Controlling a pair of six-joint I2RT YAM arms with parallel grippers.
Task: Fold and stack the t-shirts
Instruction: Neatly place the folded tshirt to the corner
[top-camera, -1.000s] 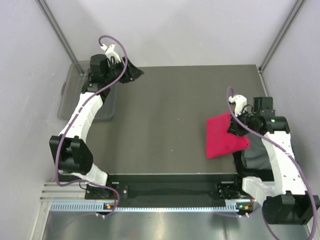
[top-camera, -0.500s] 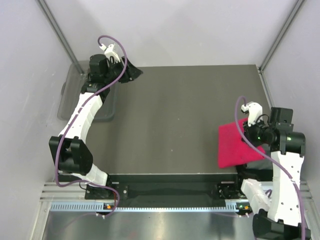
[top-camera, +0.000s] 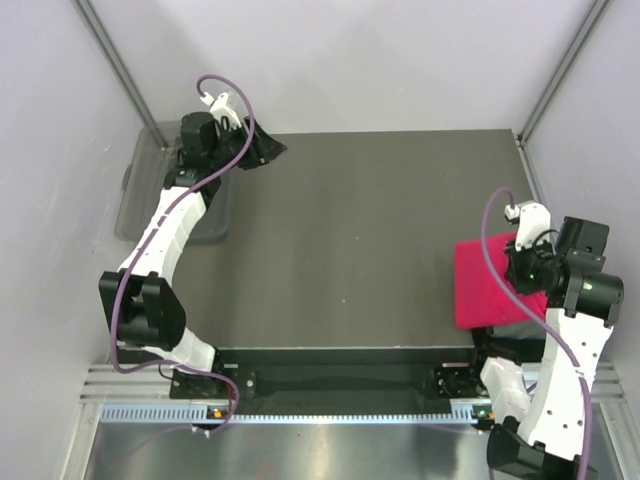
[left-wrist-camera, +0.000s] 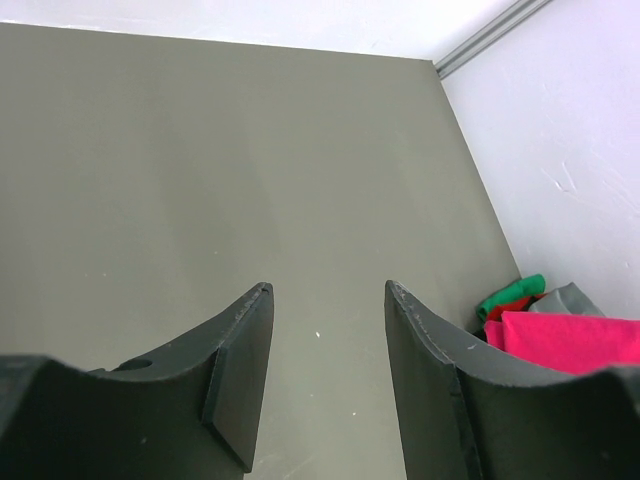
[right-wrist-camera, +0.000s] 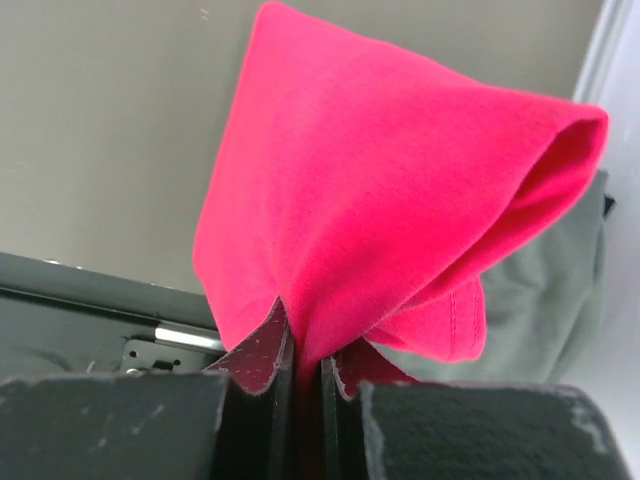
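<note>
A dark grey tabletop (top-camera: 360, 230) fills the middle of the overhead view, matte and plain. At about 10 o'clock a clear plastic bin (top-camera: 135, 205) sits at its left edge, beside the pale wall (top-camera: 350, 60). Two slanted aluminium struts run up the walls at 11 o'clock (top-camera: 115, 65) and 1 o'clock (top-camera: 565, 65). At 6 o'clock a toothed metal rail (top-camera: 340, 412) runs beneath a black front strip (top-camera: 340, 355).

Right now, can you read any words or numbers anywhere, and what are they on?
None: no view shows readable words, numbers or labels. The red t-shirt pinched in the right end effector is plain cloth, so is the grey shirt behind it, and the table carries no print.
</note>
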